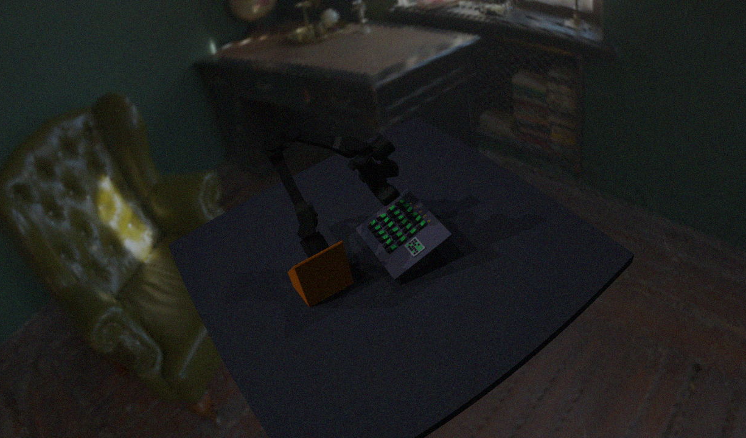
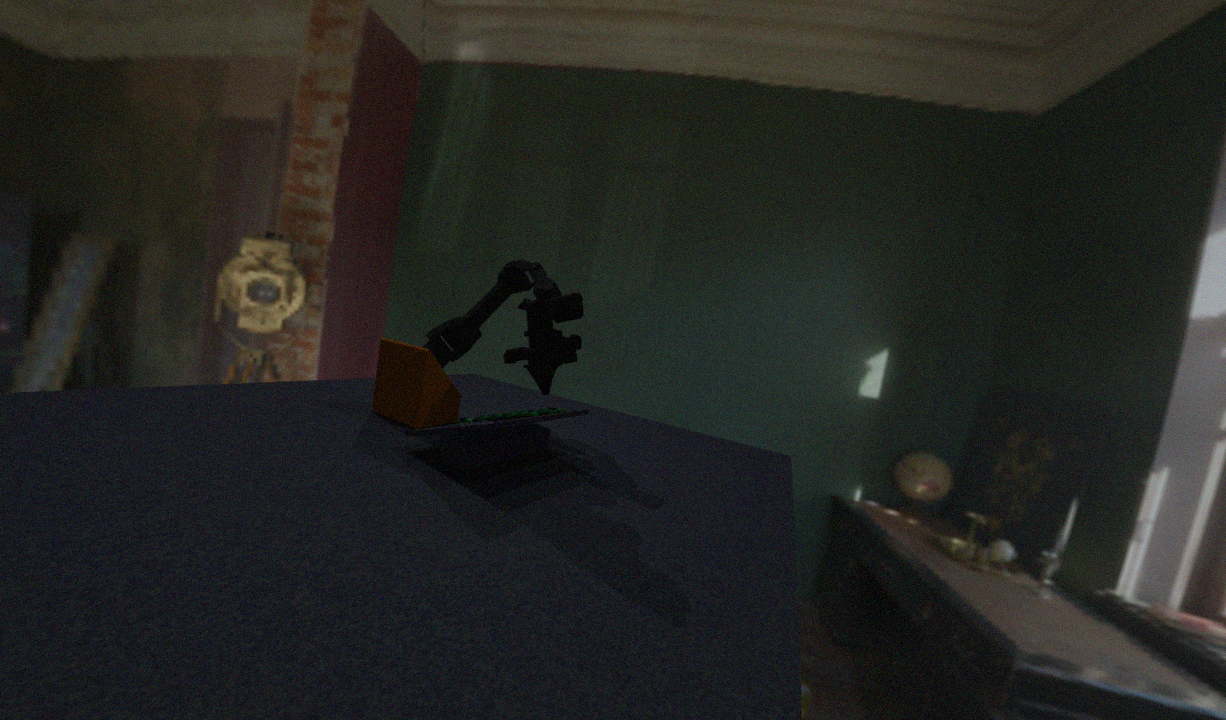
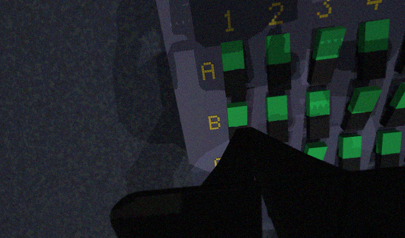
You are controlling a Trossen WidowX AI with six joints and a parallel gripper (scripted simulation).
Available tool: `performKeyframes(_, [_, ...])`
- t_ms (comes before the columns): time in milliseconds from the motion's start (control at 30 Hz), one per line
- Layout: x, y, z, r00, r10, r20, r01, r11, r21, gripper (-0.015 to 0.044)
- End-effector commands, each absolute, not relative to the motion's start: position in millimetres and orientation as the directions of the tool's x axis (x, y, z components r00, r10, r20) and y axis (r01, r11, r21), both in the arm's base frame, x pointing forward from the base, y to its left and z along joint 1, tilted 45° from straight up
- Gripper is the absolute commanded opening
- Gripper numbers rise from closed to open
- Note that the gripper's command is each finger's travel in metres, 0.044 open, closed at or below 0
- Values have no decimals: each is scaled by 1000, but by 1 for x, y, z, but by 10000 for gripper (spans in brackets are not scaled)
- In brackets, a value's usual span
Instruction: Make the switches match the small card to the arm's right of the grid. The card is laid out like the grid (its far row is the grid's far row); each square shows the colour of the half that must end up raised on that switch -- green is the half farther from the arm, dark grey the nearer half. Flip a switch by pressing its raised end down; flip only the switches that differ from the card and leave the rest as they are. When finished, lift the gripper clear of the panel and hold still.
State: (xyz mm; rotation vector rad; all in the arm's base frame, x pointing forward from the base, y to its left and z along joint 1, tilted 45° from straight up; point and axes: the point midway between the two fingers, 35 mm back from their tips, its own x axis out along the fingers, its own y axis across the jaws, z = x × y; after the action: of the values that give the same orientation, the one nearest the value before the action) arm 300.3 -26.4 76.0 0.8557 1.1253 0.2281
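Observation:
The grey switch panel lies on the dark table, its rocker switches half green and half dark grey. The small card sits at the panel's near right corner; it is out of the wrist view. My gripper is shut with nothing between the fingers. It hangs a little above the panel's left columns. In the wrist view its tip lies just below switch B1 and hides the row C switches in columns 1 and 2. Switch A1 shows in full.
An orange wedge-shaped block stands at the arm's foot, close to the panel's near left side. A green armchair stands left of the table, and a dark desk behind it.

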Motion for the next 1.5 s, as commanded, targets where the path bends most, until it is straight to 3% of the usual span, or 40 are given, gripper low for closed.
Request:
performKeyframes(0, [301,-23,72,440,564,-699,253,669,699,0])
performKeyframes(1467, [312,-10,55,440,565,-698,252,669,700,0])
